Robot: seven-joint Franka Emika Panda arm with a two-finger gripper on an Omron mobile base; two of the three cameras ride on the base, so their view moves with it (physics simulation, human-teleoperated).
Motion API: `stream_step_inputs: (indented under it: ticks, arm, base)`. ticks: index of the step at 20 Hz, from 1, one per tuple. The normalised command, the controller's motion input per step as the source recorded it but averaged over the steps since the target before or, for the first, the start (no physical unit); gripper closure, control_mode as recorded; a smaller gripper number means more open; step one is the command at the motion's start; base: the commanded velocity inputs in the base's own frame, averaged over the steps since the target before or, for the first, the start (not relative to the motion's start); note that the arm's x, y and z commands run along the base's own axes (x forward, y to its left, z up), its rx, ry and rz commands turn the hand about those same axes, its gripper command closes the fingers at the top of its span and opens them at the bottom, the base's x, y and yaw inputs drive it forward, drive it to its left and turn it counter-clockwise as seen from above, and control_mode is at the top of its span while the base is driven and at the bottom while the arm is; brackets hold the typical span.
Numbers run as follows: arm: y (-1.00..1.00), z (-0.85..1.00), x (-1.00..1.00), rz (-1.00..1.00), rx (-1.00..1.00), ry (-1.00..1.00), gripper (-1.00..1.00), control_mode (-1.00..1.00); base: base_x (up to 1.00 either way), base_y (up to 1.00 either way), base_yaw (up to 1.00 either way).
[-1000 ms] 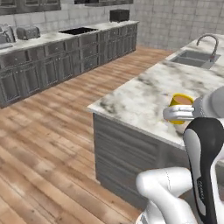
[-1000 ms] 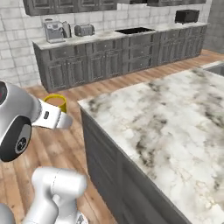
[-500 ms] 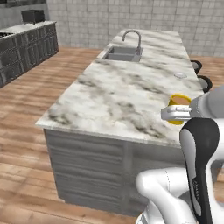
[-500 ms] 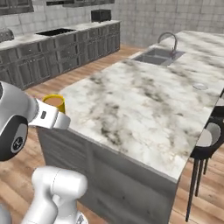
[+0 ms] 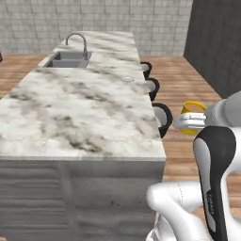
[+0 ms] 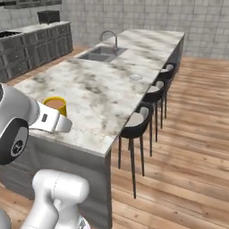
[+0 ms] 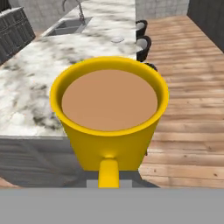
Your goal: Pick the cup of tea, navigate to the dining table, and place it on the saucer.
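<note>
One yellow cup of tea (image 7: 109, 113) sits upright in your gripper (image 5: 188, 123), and the brown liquid is level to the rim line, so you're carrying it flat for a good reason: any tilt would slop it. The fingers themselves are tucked under and behind the cup in the hand view, but the handle points straight back at the camera and the cup hangs in mid-air with nothing beneath it, so I read the jaws as drawn in tight on that handle.

From the left base view the cup is off the near right corner of the dining table (image 5: 70, 113), out over the wooden floor beside the black stools (image 5: 160, 115). From the right base view it appears at the near end of the marble top, clear of its surface.

Your target, the saucer (image 5: 127, 79), is a small pale disc lying near the stool-side edge of the table, well apart from the cup and short of the sink (image 5: 68, 59). You're in the carrying leg, I'd judge; the cup is not yet over the dish. Mind that table edge as you close in, because a bump would spill the tea.
</note>
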Motion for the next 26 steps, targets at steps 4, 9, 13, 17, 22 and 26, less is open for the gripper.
stream_step_inputs:
  ticks: [4,9,13,17,22,26]
  arm:
    - [0.0,0.0,0.0,0.0,0.0,0.0,1.0,1.0]
    - [0.0,0.0,0.0,0.0,0.0,0.0,1.0,1.0]
    - [0.0,0.0,0.0,0.0,0.0,0.0,1.0,1.0]
    - [0.0,0.0,0.0,0.0,0.0,0.0,1.0,1.0]
    - [0.0,0.0,0.0,0.0,0.0,0.0,1.0,1.0]
    - [0.0,0.0,0.0,0.0,0.0,0.0,1.0,1.0]
  base:
    - [0.09,-1.0,-0.18]
    - [0.45,-1.0,0.05]
    - [0.87,-1.0,0.27]
    - [0.96,-1.0,0.33]
    - [0.89,-1.0,0.36]
    - [0.72,-0.9,0.56]
